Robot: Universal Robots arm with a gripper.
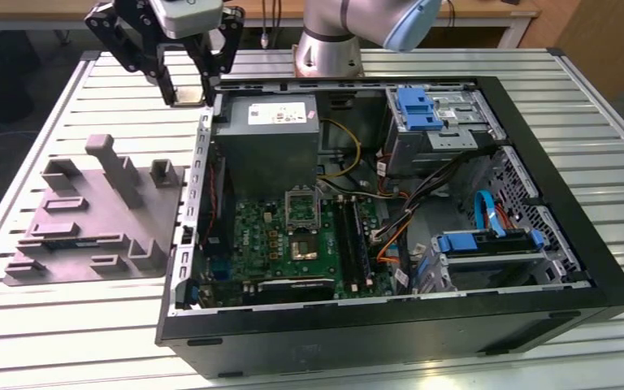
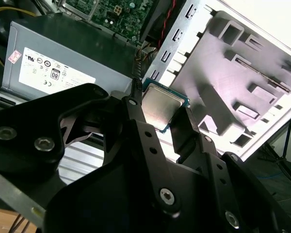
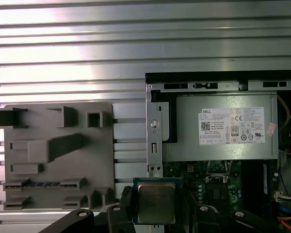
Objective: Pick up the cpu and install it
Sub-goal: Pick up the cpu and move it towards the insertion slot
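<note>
Black two-finger gripper (image 1: 189, 85), upper left of the exterior view, hangs over the slatted aluminium table (image 1: 74, 325) by the upper-left corner of the open black computer case (image 1: 399, 333). In both wrist views its jaws pinch the small flat square silvery-grey cpu (image 3: 156, 201) by two opposite edges. Cpu is held in the air, clear of the grey moulded fixture tray (image 1: 95, 211) at the exterior view's left, near the grey metal power supply box with white label (image 1: 274, 138), and well apart from the black-framed square socket (image 1: 303, 244) on the green motherboard (image 1: 269, 236) at centre frame.
</note>
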